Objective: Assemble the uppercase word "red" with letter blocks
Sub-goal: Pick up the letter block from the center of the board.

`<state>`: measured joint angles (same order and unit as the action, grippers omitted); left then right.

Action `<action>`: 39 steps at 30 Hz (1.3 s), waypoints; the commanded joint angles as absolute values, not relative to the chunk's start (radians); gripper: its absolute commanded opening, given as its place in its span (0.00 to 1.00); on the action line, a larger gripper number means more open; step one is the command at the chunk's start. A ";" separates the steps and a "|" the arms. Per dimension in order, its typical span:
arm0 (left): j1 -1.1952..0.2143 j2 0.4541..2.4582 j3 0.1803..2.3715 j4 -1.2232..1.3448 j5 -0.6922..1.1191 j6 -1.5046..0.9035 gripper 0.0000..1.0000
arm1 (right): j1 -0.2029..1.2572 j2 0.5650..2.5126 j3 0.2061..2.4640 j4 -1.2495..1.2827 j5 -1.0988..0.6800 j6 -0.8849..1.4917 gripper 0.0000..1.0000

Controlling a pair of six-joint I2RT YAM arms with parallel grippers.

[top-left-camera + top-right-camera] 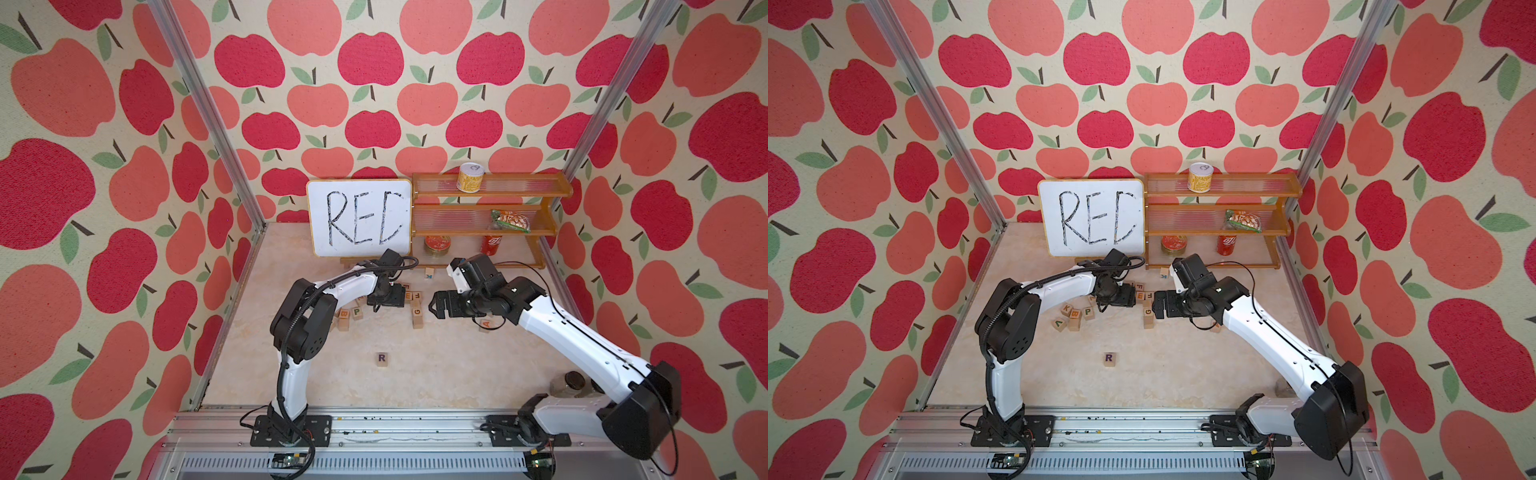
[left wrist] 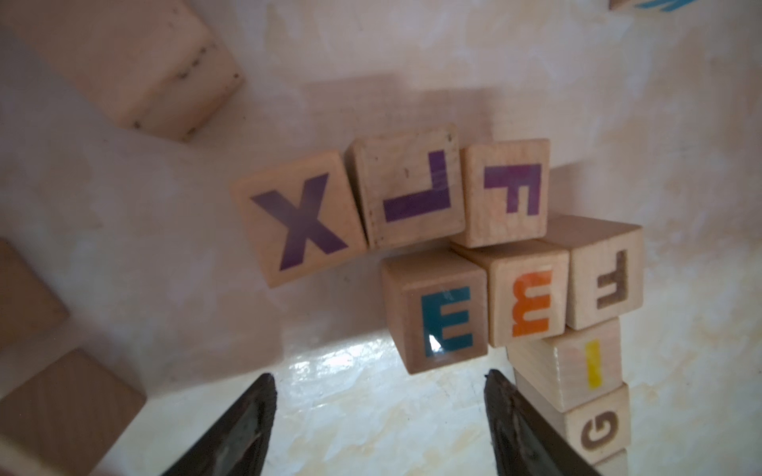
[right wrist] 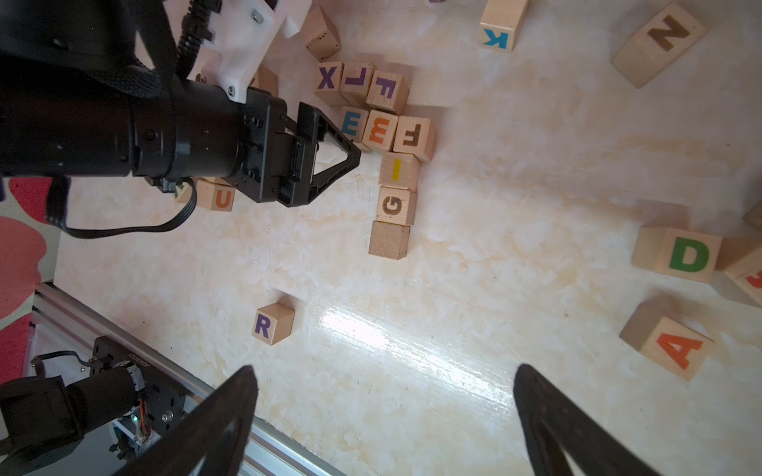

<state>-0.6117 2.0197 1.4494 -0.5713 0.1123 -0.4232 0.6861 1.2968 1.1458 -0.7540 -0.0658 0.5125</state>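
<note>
E pickup under way: left gripper [image 2: 379,375] apart, empty, just short of teal E block [image 2: 441,317]. R block [image 3: 272,323] sits alone; right gripper [image 3: 383,371] wide, empty. E must be straddled without catching orange E block [image 2: 530,303].

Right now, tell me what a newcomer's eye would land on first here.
The red and pink apple wallpaper on all the walls grabs attention first, then the whiteboard with black handwritten letters standing at the back. Next comes the left gripper, jaws open, poised just short of the teal E block in a tight cluster of letter cubes, while the purple R block sits alone nearer the front.
</note>
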 commanded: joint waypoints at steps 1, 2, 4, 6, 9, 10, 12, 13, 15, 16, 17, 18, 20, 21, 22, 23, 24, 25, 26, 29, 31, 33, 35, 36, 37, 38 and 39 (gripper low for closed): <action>-0.613 2.049 1.494 -0.579 0.095 -0.408 0.78 | 0.673 1.272 1.148 -0.786 -0.077 0.495 0.99; -0.612 2.057 1.503 -0.580 0.098 -0.406 0.78 | 0.669 1.271 1.145 -0.785 -0.077 0.495 0.99; -0.613 2.077 1.527 -0.590 0.104 -0.402 0.78 | 0.662 1.267 1.139 -0.786 -0.077 0.495 0.99; -0.613 2.094 1.544 -0.596 0.104 -0.398 0.78 | 0.654 1.264 1.134 -0.788 -0.079 0.497 0.99; -0.610 2.112 1.564 -0.601 0.105 -0.397 0.77 | 0.644 1.256 1.129 -0.786 -0.081 0.498 0.99; -0.608 2.118 1.570 -0.603 0.106 -0.396 0.78 | 0.641 1.256 1.129 -0.787 -0.082 0.497 0.99; -0.605 2.131 1.586 -0.609 0.110 -0.394 0.77 | 0.633 1.256 1.129 -0.790 -0.083 0.497 0.99; -0.604 2.138 1.595 -0.611 0.110 -0.393 0.77 | 0.632 1.255 1.128 -0.793 -0.083 0.496 0.99; -0.602 2.149 1.609 -0.619 0.109 -0.390 0.69 | 0.626 1.253 1.129 -0.794 -0.083 0.495 0.99; -0.600 2.153 1.614 -0.621 0.107 -0.388 0.66 | 0.623 1.252 1.129 -0.795 -0.083 0.494 0.99; -0.600 2.157 1.618 -0.622 0.106 -0.388 0.64 | 0.621 1.252 1.127 -0.795 -0.084 0.494 0.99; -0.598 2.158 1.618 -0.621 0.106 -0.389 0.60 | 0.618 1.251 1.126 -0.795 -0.083 0.494 0.99; -0.596 2.163 1.615 -0.614 0.112 -0.390 0.57 | 0.613 1.251 1.123 -0.793 -0.084 0.494 0.99; -0.595 2.165 1.618 -0.616 0.114 -0.389 0.57 | 0.612 1.252 1.124 -0.793 -0.084 0.494 0.99; -0.597 2.170 1.622 -0.617 0.116 -0.388 0.57 | 0.611 1.253 1.124 -0.790 -0.084 0.493 0.99; -0.595 2.173 1.624 -0.619 0.118 -0.387 0.54 | 0.612 1.255 1.124 -0.789 -0.084 0.494 0.99; -0.595 2.176 1.626 -0.622 0.120 -0.385 0.51 | 0.609 1.255 1.123 -0.787 -0.085 0.494 0.99; -0.595 2.175 1.626 -0.623 0.121 -0.383 0.49 | 0.609 1.255 1.123 -0.786 -0.084 0.495 0.99; -0.595 2.174 1.626 -0.624 0.121 -0.383 0.48 | 0.608 1.258 1.123 -0.784 -0.087 0.494 0.99; -0.595 2.171 1.628 -0.629 0.125 -0.378 0.30 | 0.608 1.264 1.123 -0.778 -0.092 0.495 0.99; -0.595 2.165 1.628 -0.633 0.122 -0.380 0.23 | 0.608 1.268 1.123 -0.774 -0.096 0.497 0.99; -0.596 2.160 1.628 -0.640 0.115 -0.389 0.22 | 0.608 1.272 1.120 -0.766 -0.104 0.500 0.99; -0.598 2.151 1.623 -0.641 0.112 -0.400 0.22 | 0.608 1.272 1.119 -0.762 -0.113 0.501 0.99; -0.598 2.146 1.619 -0.641 0.110 -0.407 0.21 | 0.608 1.272 1.120 -0.759 -0.116 0.502 0.99; -0.598 2.141 1.615 -0.641 0.109 -0.416 0.18 | 0.608 1.273 1.120 -0.758 -0.118 0.502 0.99; -0.598 2.136 1.612 -0.643 0.109 -0.424 0.17 | 0.608 1.274 1.119 -0.758 -0.121 0.502 0.99; -0.597 2.132 1.609 -0.646 0.107 -0.432 0.17 | 0.608 1.272 1.118 -0.757 -0.124 0.501 0.99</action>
<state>-0.5999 2.1498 1.6104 -0.5980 0.1200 -0.4026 0.6128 1.2736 1.1324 -0.7567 -0.1005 0.5125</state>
